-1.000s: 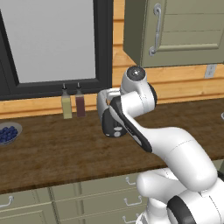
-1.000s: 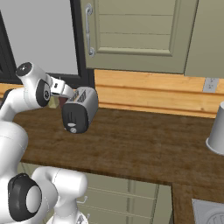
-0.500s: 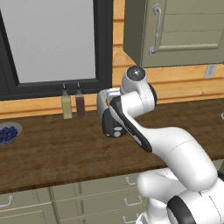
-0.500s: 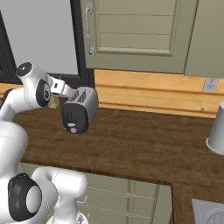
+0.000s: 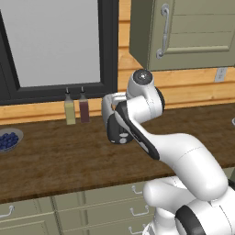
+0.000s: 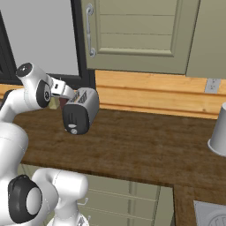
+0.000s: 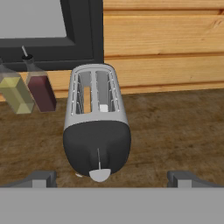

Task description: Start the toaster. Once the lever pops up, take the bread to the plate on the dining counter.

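Note:
The toaster [image 7: 97, 127] stands on the wooden worktop [image 7: 175, 127] with its black front panel toward my hand; it also shows as the toaster [image 6: 81, 108] and, half behind my arm, the toaster [image 5: 117, 131]. A thin pale lever [image 7: 98, 159] runs down the panel above a rounded pale knob [image 7: 99, 175]. A tan bread [image 7: 87, 98] slice sits low in the left slot. My gripper [image 7: 113, 178] hovers just in front of and above the panel, open, its fingertips [image 7: 40, 178] far apart with nothing between them. The plate and the dining counter are out of view.
Two slim bottles [image 7: 26, 87] stand left of the toaster against the wall below a dark window frame [image 5: 108, 46]. A bowl of blueberries [image 5: 8, 140] sits far left. A grey cup [image 6: 219, 132] stands at the right, with a sink corner [image 6: 212, 215] in front of it.

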You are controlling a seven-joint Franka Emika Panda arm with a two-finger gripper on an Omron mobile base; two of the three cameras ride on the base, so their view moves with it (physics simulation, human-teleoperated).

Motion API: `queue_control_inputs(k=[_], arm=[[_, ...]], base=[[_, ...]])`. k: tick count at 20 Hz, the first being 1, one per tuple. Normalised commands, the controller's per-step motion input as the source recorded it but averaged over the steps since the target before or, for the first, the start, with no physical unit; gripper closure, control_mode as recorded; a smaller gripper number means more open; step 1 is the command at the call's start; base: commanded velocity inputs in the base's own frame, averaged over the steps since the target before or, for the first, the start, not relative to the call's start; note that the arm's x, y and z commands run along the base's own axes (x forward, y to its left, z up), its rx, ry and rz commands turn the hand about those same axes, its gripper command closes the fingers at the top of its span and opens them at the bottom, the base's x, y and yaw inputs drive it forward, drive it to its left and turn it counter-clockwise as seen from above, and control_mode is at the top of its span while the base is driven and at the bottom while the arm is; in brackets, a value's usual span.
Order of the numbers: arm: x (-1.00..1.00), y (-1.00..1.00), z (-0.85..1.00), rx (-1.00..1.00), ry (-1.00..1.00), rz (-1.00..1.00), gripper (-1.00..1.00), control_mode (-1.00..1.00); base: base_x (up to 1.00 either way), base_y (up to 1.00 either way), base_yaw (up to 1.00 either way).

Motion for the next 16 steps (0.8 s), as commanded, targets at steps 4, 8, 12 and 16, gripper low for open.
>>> queue_control_inputs(k=[4,8,12,16], arm=[[0.00,0.00,0.00,0.00,0.00,0.00,-1.00,-1.00],[0.00,0.00,0.00,0.00,0.00,0.00,-1.00,-1.00],[0.00,0.00,0.00,0.00,0.00,0.00,-1.00,-1.00],[0.00,0.00,0.00,0.00,0.00,0.00,-1.00,-1.00]], base=[[0.00,0.00,0.00],[0.00,0.00,0.00],[0.00,0.00,0.00],[0.00,0.00,0.00]])
